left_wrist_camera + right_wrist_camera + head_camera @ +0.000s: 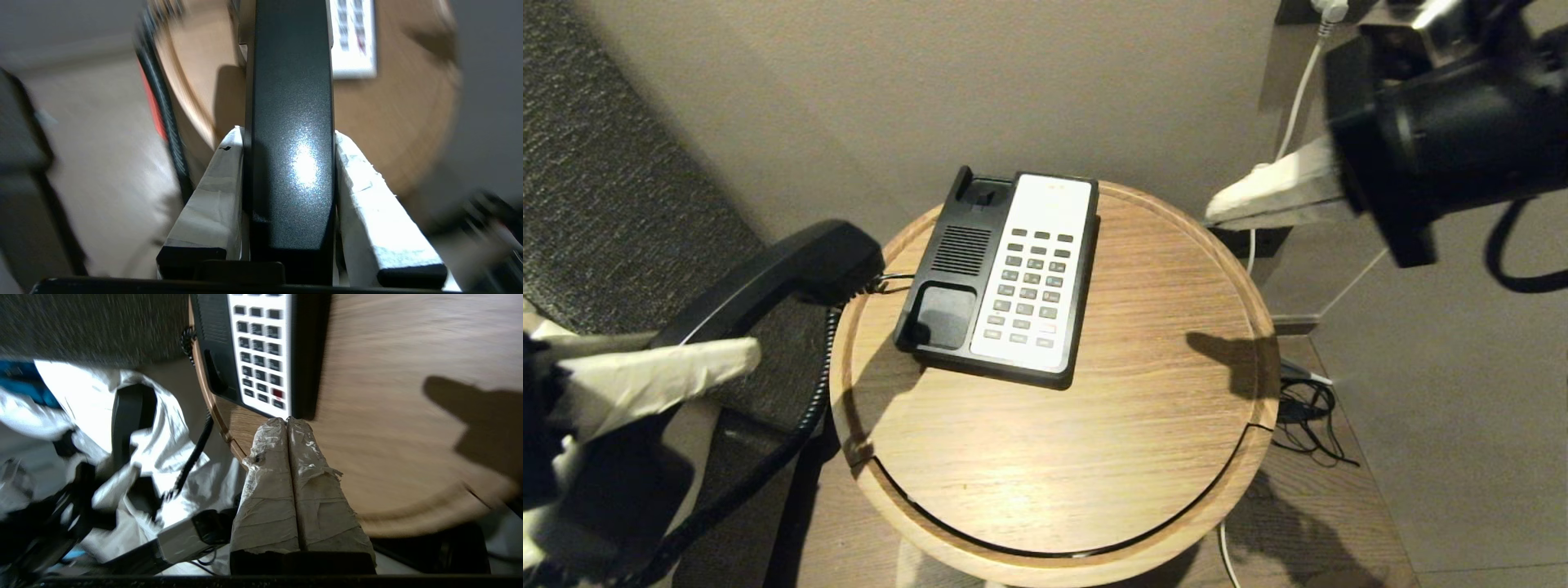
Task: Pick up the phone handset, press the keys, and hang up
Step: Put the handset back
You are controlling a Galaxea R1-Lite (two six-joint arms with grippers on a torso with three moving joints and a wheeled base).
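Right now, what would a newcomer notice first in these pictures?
The glossy black curved phone handset is lifted off its cradle, clamped in the left gripper beyond the left rim of the round wooden table. On the table sits the black-and-white phone base with its dark grey keys. The right gripper hangs shut above the table's right side.

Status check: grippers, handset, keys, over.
Left gripper shut on handset, held off the table's left edge. Right gripper shut, raised above the table's right rim. Keys uncovered, cradle empty. Nothing in the way.
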